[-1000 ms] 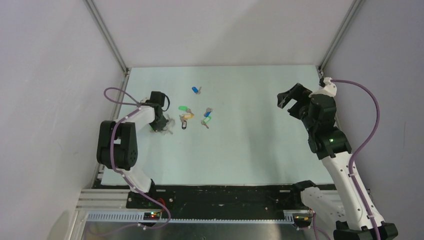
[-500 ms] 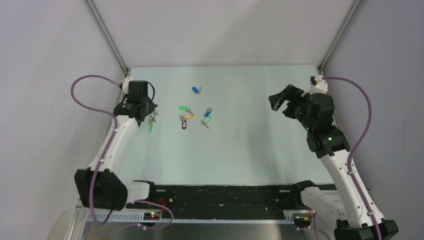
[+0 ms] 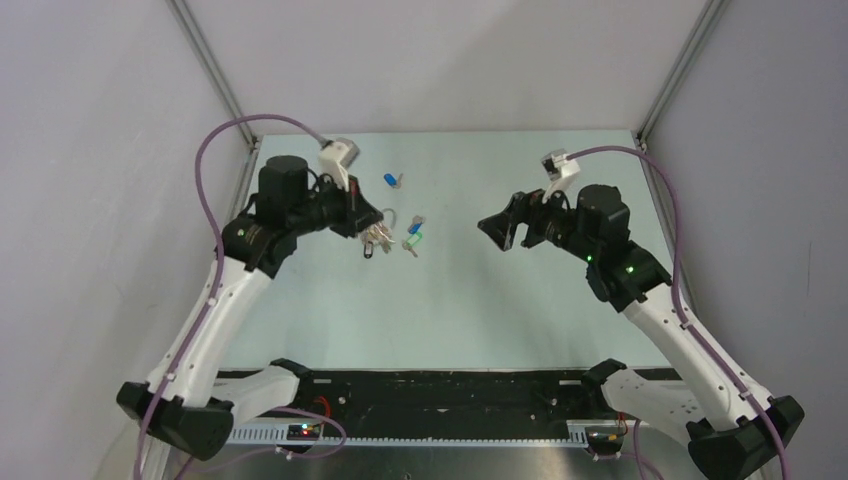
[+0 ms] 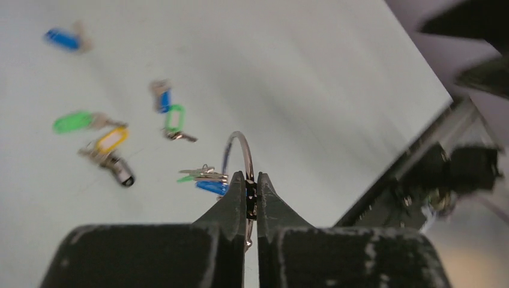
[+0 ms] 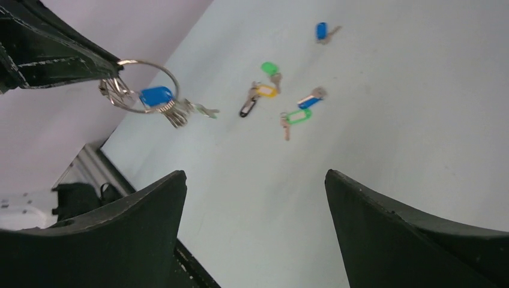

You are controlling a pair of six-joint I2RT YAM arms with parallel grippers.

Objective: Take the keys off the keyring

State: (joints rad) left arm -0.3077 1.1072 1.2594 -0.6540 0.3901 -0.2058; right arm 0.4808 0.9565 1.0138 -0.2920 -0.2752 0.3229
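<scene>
Left gripper [image 4: 251, 185] is clamped on the one keyring [image 4: 248, 159] and holds it aloft over the left part of the table [image 3: 480, 300]. On the ring hang one blue-capped key [image 5: 155, 96], one green-capped key [image 4: 186, 178] and a bunch of plain silver keys [image 5: 175, 115]; their number cannot be made out. Right gripper [image 3: 503, 228] is spread wide and holds nothing, well apart from the ring. Six loose tagged keys [image 5: 297, 115] lie on the table: two blue, two green, one yellow, one black.

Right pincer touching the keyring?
Apart. The right wrist view shows the keyring pinched in the left pincer at upper left, with bare table between it and the open right pincer.
</scene>
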